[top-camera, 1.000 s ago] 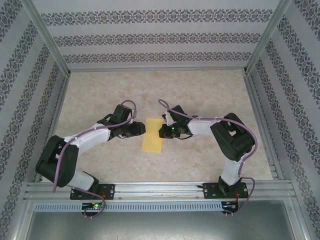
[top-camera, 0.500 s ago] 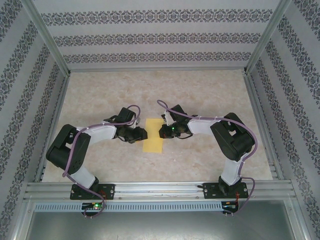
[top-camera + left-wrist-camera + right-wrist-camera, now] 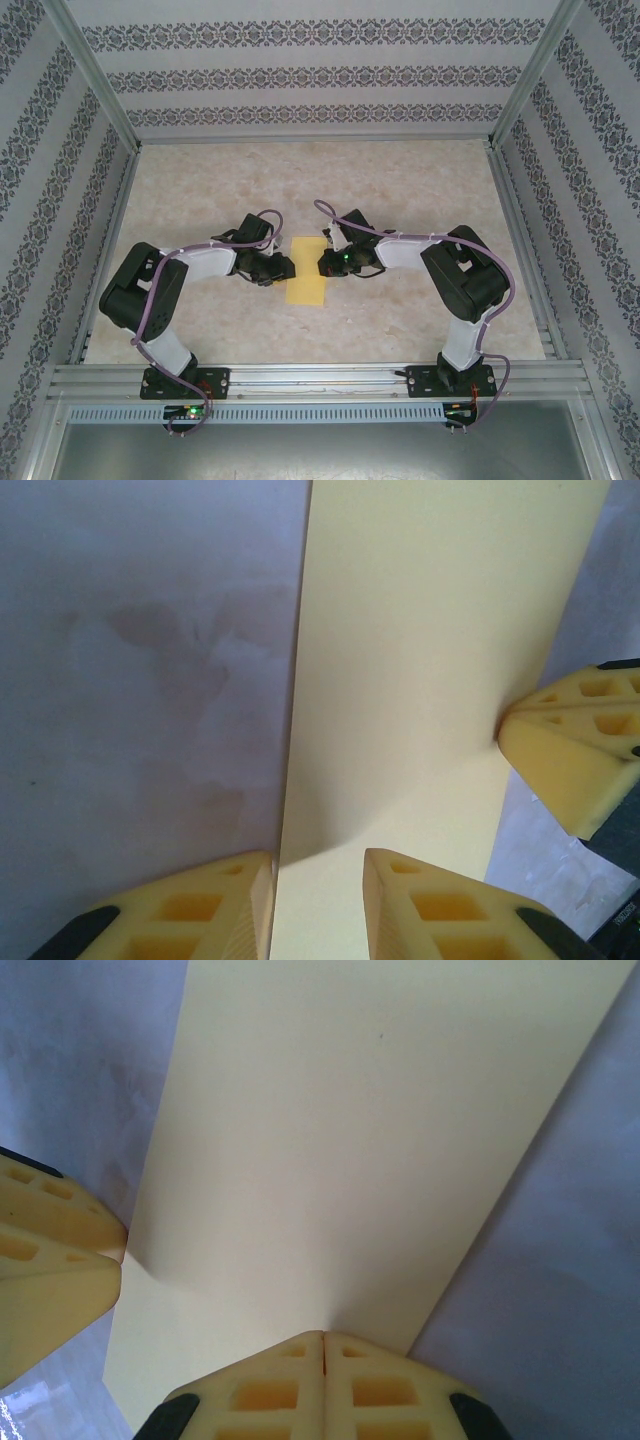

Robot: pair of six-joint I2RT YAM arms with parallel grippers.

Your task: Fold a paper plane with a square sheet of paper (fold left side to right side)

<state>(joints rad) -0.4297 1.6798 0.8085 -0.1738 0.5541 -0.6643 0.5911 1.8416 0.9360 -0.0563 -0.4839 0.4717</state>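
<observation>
- While the left claw (image 3: 318, 905) sits low over the tabletop (image 3: 400, 190), I see its two yellow fingers (image 3: 190, 915) parted by a narrow gap. The left long edge of the sheet of paper (image 3: 420, 680) runs into that gap, and I can make out nothing pinched there.
- On my right wrist camera the right claw (image 3: 323, 1375) is fully closed, finger against finger. Its tips are set on the paper's right edge; whether any paper is caught between them I cannot tell.
- The sheet is pale yellow and lies flat as a narrow rectangle, its long sides running away from the arm bases. It is near the middle of the tabletop, directly between the two claws.
- From the top camera, each claw meets its own side of the paper and the two point at each other across it.
- The left arm (image 3: 190, 265) is bent sharply, elbow out toward the left wall, forearm reaching right and low to the paper.
- The right arm (image 3: 450, 275) is posed much the same on its side, elbow out to the right and forearm reaching left. A green light (image 3: 345, 258) glows at its wrist.
</observation>
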